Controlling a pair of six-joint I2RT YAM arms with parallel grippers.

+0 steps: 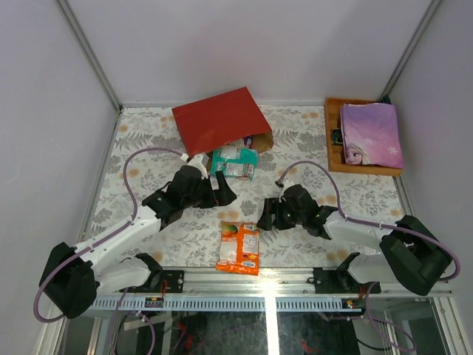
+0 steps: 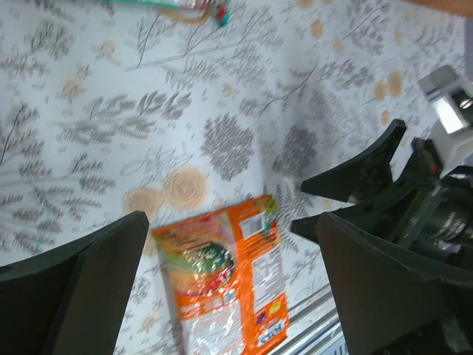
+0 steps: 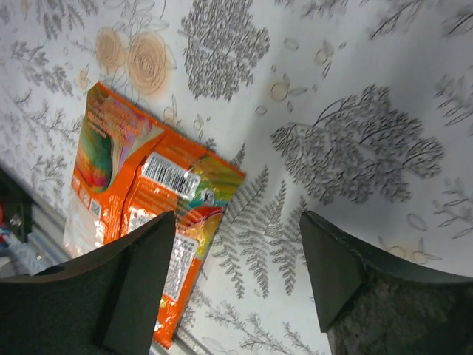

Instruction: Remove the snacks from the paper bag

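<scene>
The red paper bag (image 1: pixel 219 118) lies on its side at the back of the table, its mouth facing front right. A teal packet (image 1: pixel 234 162) lies just outside the mouth. An orange packet (image 1: pixel 239 248) lies flat near the front edge; it also shows in the left wrist view (image 2: pixel 223 283) and the right wrist view (image 3: pixel 140 207). My left gripper (image 1: pixel 225 190) is open and empty, between the teal and orange packets. My right gripper (image 1: pixel 266 214) is open and empty, just right of the orange packet.
An orange wooden tray (image 1: pixel 332 137) at the back right holds a flat purple princess-printed item (image 1: pixel 371 134). The table has a floral cloth (image 1: pixel 148 148). Grey walls close in left, right and back. The metal rail (image 1: pixel 295 279) runs along the front edge.
</scene>
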